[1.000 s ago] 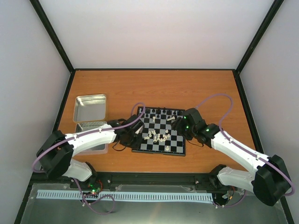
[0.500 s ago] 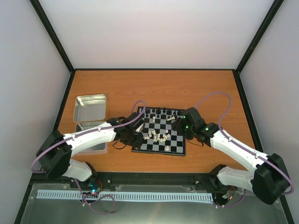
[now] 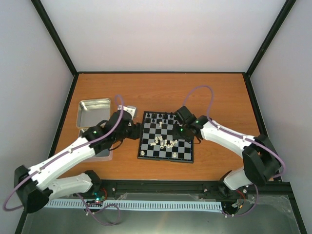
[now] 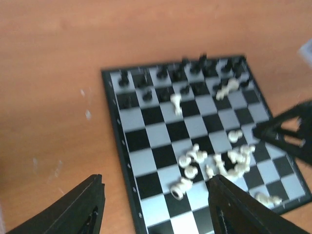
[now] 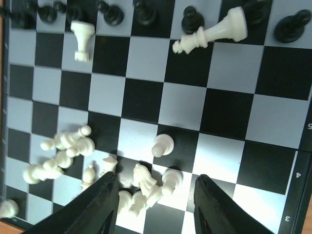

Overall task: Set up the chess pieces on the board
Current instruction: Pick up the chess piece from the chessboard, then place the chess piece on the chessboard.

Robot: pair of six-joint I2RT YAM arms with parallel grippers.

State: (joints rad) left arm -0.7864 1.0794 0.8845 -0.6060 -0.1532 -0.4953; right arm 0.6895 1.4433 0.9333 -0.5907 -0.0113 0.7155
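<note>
Right wrist: jumbled cream-white chess pieces (image 5: 146, 181) on board (image 5: 229, 122); left fingers (image 4: 73, 209), right fingers (image 5: 100, 204) spread

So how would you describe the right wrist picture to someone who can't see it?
A chessboard fills the view, black pieces lined along its top edge and cream pieces jumbled near the bottom. One cream piece lies on its side among the black ones. The right gripper hangs open over the jumble.
</note>
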